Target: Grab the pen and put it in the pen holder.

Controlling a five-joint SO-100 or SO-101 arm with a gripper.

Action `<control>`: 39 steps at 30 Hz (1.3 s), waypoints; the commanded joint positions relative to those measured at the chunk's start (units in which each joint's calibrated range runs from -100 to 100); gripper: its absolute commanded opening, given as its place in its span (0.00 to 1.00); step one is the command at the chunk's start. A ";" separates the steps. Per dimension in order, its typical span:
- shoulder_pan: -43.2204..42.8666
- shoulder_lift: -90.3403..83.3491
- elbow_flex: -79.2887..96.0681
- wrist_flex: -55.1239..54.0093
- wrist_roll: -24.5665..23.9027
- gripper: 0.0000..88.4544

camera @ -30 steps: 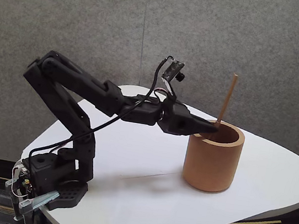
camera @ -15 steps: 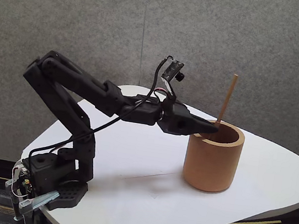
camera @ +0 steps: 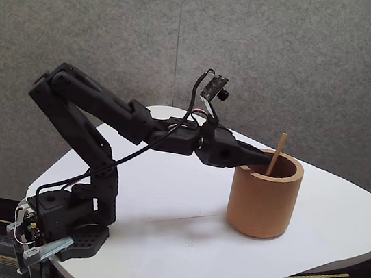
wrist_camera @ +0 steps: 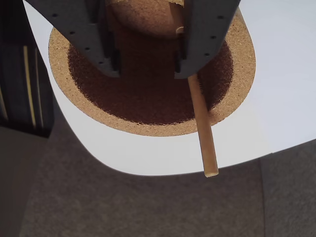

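Pen (camera: 277, 154) dropped inside pen holder (camera: 264, 195), leaning on its far rim. Hand (wrist_camera: 147, 71) part open above holder mouth, gripping nothing. Placement looks done; only retreat from holder left.

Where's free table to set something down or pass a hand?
Bare white table between the arm's base and the pen holder, along the front edge. More bare top right of the holder toward the table's far-right edge. Crowded over the holder's mouth: the claw and the pen sit there.
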 commanded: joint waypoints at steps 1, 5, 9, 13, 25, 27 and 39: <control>-0.19 -0.13 -0.81 -0.85 0.32 0.17; -0.19 -0.13 -1.08 -1.02 0.32 0.17; -0.19 -0.38 -3.25 -0.51 0.32 0.17; -0.92 -0.22 -9.66 0.51 -0.05 0.17; -2.31 -0.38 -37.91 30.34 -0.37 0.17; -3.04 -0.62 -46.39 39.15 -3.42 0.16; -15.92 -1.11 -68.41 87.12 -24.27 0.16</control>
